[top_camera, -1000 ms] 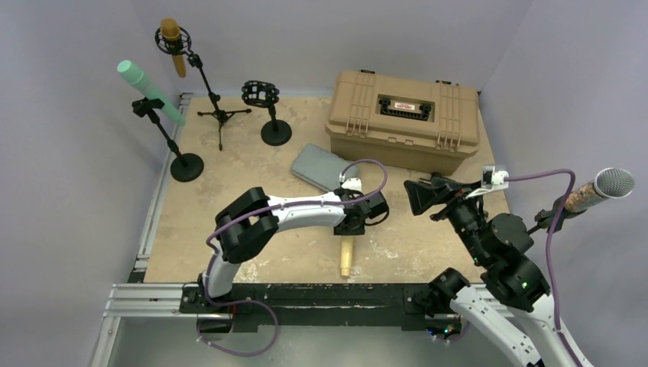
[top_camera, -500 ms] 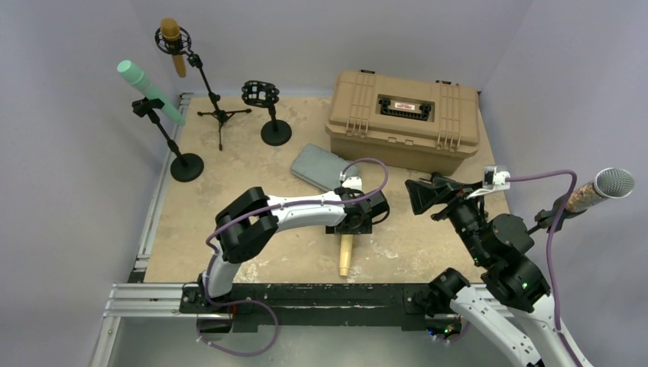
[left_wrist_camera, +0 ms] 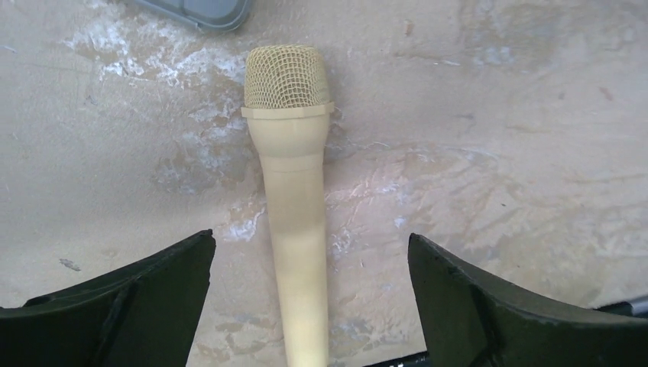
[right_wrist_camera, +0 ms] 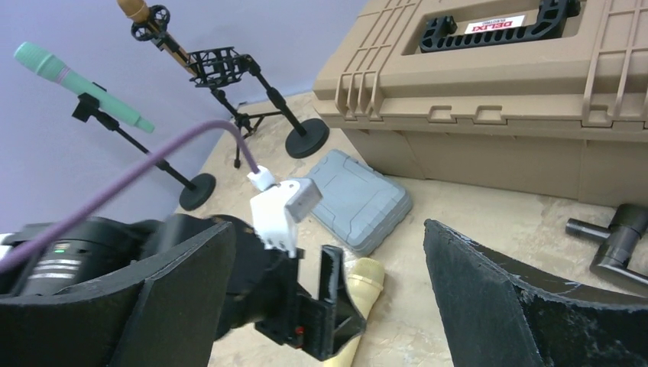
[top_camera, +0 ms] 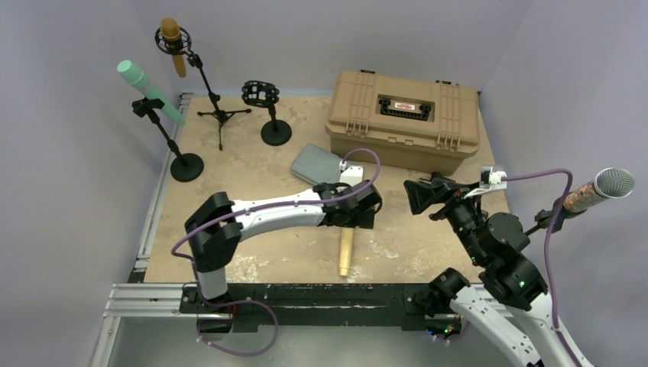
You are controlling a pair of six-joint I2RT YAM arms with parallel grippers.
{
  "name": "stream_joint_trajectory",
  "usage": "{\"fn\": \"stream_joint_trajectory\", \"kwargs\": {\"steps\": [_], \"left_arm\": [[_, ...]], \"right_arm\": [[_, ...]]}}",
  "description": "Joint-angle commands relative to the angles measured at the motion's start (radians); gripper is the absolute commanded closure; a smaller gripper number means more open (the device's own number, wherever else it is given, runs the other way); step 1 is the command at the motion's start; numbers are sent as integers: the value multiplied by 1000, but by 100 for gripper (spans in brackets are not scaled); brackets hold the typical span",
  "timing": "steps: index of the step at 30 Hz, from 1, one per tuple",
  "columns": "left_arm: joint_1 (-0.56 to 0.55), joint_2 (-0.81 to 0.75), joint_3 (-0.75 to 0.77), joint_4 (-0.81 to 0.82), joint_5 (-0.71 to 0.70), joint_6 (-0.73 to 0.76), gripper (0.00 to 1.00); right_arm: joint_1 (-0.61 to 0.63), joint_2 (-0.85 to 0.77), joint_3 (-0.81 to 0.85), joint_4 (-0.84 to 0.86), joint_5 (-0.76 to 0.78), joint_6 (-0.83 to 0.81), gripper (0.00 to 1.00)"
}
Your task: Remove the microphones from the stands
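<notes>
A cream microphone lies flat on the sandy tabletop near the front edge, its mesh head pointing toward the back. My left gripper hangs just above its upper part, open, with a finger on each side of the handle and neither touching it. The empty black stand with a shock-mount ring stands at the back, on a round base. To the right, my right gripper is open and holds nothing. It faces the left gripper and the microphone.
A tan hard case fills the back right, with a flat grey case in front of it. A green microphone on a stand and a brown microphone on a tripod stand at back left. A silver-headed microphone sticks out at far right.
My left gripper has opened and let go of the cream microphone, which now lies still on the table. The left arm's elbow has swung left. The right arm has not moved.
</notes>
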Motion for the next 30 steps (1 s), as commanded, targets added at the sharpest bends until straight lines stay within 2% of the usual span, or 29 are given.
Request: {"fn": "stream_joint_trajectory", "kwargs": {"steps": [1, 8, 13, 19, 22, 25, 30], "left_arm": [[0, -162, -92, 150, 30, 155, 5], [49, -391, -254, 296, 87, 302, 3], [222, -531, -357, 339, 304, 290, 3], [388, -681, -405, 362, 395, 290, 2], [492, -740, -422, 389, 463, 225, 1], [605, -770, -443, 434, 517, 100, 0], [792, -746, -567, 792, 692, -177, 0]], "right_arm": [[-5, 19, 5, 12, 12, -3, 8], [-4, 46, 7, 28, -4, -6, 8], [-3, 50, -2, 51, -20, 5, 8], [-3, 90, 25, 51, -45, -1, 8], [-3, 86, 12, 71, -50, 13, 8], [-4, 89, -1, 93, -74, 21, 8], [-3, 106, -2, 101, -84, 26, 9]]}}
